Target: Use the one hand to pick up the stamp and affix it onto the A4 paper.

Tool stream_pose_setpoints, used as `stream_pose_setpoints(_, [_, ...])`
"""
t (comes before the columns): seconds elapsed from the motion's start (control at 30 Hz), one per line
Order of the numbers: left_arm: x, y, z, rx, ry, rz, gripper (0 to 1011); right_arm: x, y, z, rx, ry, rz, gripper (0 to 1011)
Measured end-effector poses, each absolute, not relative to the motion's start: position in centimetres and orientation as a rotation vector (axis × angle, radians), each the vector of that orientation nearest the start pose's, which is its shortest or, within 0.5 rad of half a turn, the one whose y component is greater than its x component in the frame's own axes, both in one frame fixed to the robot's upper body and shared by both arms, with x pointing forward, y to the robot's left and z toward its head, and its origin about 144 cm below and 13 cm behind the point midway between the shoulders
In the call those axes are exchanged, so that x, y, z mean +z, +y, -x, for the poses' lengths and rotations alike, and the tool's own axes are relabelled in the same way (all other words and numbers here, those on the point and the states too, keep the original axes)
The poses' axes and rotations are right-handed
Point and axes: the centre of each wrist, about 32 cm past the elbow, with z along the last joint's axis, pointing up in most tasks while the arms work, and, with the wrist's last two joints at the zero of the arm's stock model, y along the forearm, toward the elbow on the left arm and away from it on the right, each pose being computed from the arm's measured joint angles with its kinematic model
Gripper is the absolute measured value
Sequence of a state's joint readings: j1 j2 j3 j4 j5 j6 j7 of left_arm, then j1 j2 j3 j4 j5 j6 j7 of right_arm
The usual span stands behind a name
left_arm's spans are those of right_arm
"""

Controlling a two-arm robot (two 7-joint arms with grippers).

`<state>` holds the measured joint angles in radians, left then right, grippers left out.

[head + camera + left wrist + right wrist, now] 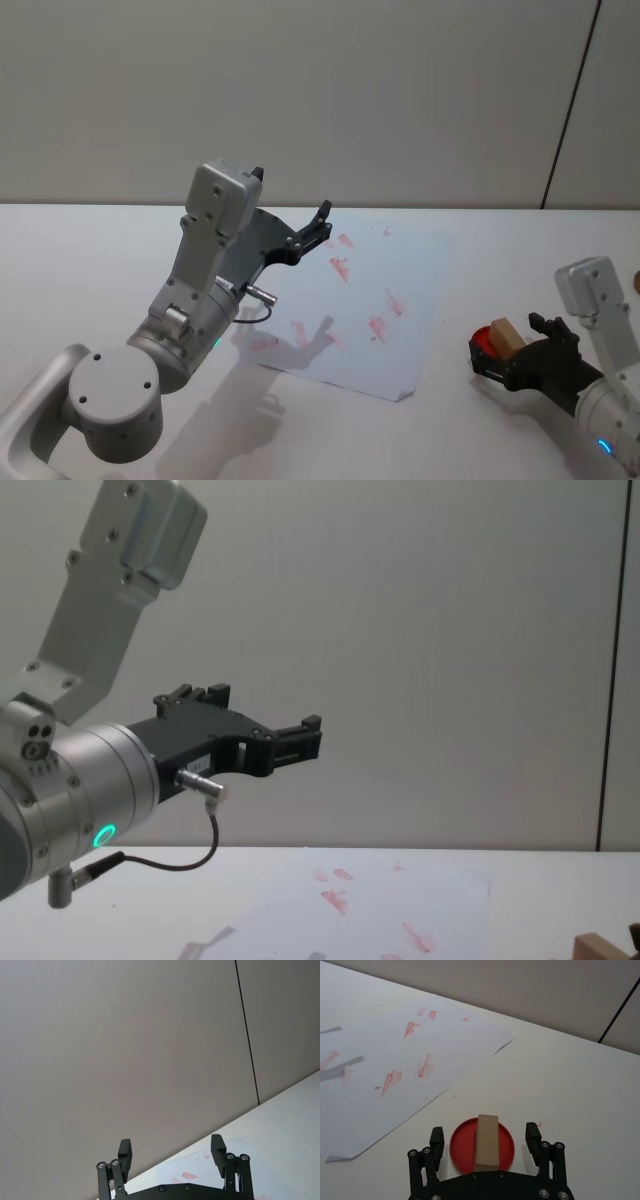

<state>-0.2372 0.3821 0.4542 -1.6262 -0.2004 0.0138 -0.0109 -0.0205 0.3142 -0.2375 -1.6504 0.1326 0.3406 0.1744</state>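
Note:
The stamp (487, 1141), a light-brown wooden block, stands on a round red ink pad (461, 1149) on the white table. My right gripper (485, 1137) is open, one finger on each side of the block with a gap to both. From the head view the stamp (505, 337) and right gripper (509, 346) sit at the right, just off the A4 paper (372, 300). The A4 paper (375, 1065) lies flat and carries several red marks. My left gripper (318, 226) hangs open and empty in the air above the paper's far left part.
The left forearm (205, 290) reaches over the table's left half and casts a shadow on the sheet. Its green-lit ring (103, 834) and cable show in the chest view. A plain wall stands behind the table. Bare tabletop lies between paper and pad.

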Motion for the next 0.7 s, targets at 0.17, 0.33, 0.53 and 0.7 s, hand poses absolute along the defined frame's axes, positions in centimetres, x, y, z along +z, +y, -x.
stream_pose_setpoints(0.17, [120.44,19.84,-49.20,1.124,-0.268,-0.061,1003,114.68,-23.90,-44.29,-1.157,0.131,0.399,1001])
stream_pose_setpoints(0.33, [120.44,19.84,-49.20,1.124,-0.268,-0.061,1003,114.64,-23.88,-44.23,-1.155,0.135,0.402,1001])
stream_pose_setpoints(0.53, [120.44,19.84,-49.20,1.124,-0.268,-0.061,1003,114.61,-23.84,-44.20,-1.154,0.138,0.404,880])
stream_pose_setpoints(0.7, [120.44,19.84,-49.20,1.124,-0.268,-0.061,1003,114.59,-23.82,-44.18,-1.153,0.138,0.405,738])
